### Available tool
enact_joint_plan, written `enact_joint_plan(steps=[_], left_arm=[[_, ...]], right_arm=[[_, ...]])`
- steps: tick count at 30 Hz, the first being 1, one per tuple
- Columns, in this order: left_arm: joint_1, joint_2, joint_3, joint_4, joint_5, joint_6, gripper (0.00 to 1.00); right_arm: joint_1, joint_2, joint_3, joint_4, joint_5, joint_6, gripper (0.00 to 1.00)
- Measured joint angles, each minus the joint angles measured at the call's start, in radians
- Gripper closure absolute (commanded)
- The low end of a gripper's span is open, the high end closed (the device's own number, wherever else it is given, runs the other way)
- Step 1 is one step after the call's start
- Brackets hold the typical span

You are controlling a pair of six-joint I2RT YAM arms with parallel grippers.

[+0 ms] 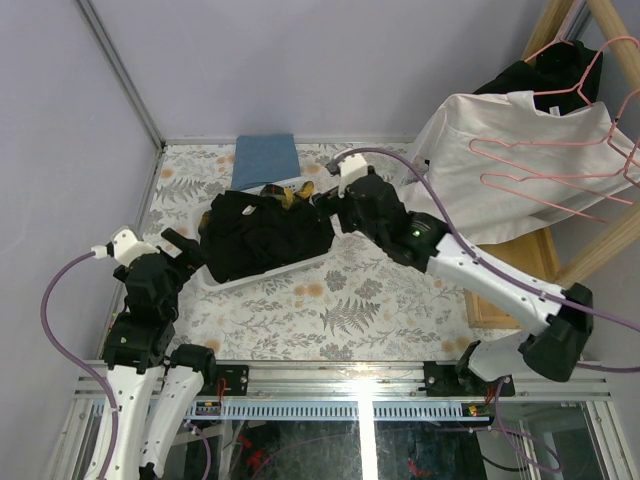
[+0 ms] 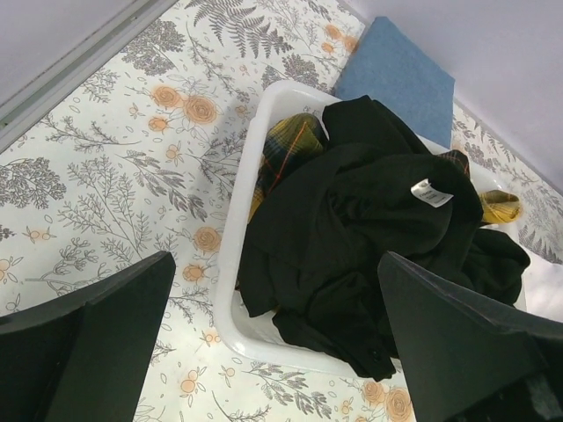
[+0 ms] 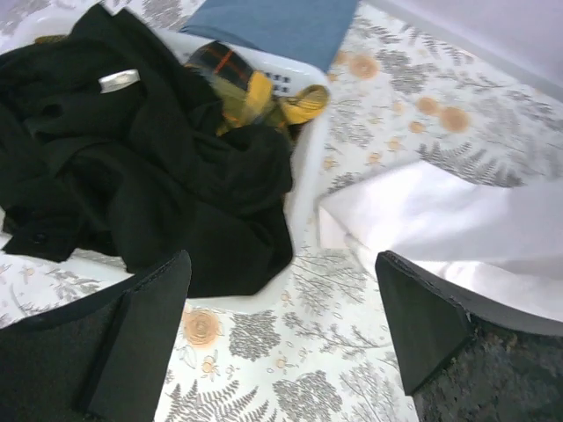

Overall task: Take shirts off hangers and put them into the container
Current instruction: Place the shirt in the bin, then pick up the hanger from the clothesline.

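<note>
Right gripper [image 3: 281,272] gaped wide, holding nothing, beside the white container [image 3: 306,171] heaped with black shirts [image 3: 132,176]; left gripper [image 2: 277,259] likewise wide, empty; only the overhead view showed pink hangers [image 1: 565,165]

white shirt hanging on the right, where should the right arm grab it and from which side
Pinch the white shirt by its loose lower edge, which droops down to the table beside the basket. Come from above on the basket side with the open right gripper, which hovers right there; higher up, pink hangers crowd the cloth.
</note>
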Motion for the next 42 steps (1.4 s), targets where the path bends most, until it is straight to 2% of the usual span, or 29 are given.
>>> enact_joint_plan(steps=[6, 9, 14, 20, 25, 28, 31, 42], left_arm=[[0.000, 0.007, 0.000, 0.003, 0.030, 0.007, 0.00], [0.000, 0.007, 0.000, 0.008, 0.050, 0.017, 0.00], [0.000, 0.024, -0.001, 0.013, 0.082, 0.026, 0.00], [0.000, 0.042, -0.005, 0.014, 0.098, 0.029, 0.00], [0.000, 0.045, -0.005, 0.014, 0.104, 0.032, 0.00], [0.000, 0.048, -0.005, 0.015, 0.108, 0.032, 0.00], [0.000, 0.048, -0.005, 0.015, 0.108, 0.032, 0.00], [0.000, 0.047, -0.005, 0.015, 0.109, 0.032, 0.00]], right_arm=[[0.000, -0.150, -0.105, 0.011, 0.148, 0.003, 0.06], [0.000, -0.220, -0.197, 0.037, 0.220, 0.016, 0.03], [0.000, -0.249, -0.226, 0.026, 0.394, 0.008, 0.02], [0.000, -0.144, 0.022, 0.027, 0.632, -0.052, 0.01], [-0.050, -0.058, 0.201, 0.080, 0.711, -0.111, 0.02], [-0.152, 0.056, 0.399, 0.024, 0.704, -0.072, 0.00], [-0.222, 0.127, 0.513, -0.023, 0.723, -0.014, 0.01], [-0.326, 0.191, 0.710, -0.198, 0.781, 0.239, 0.01]])
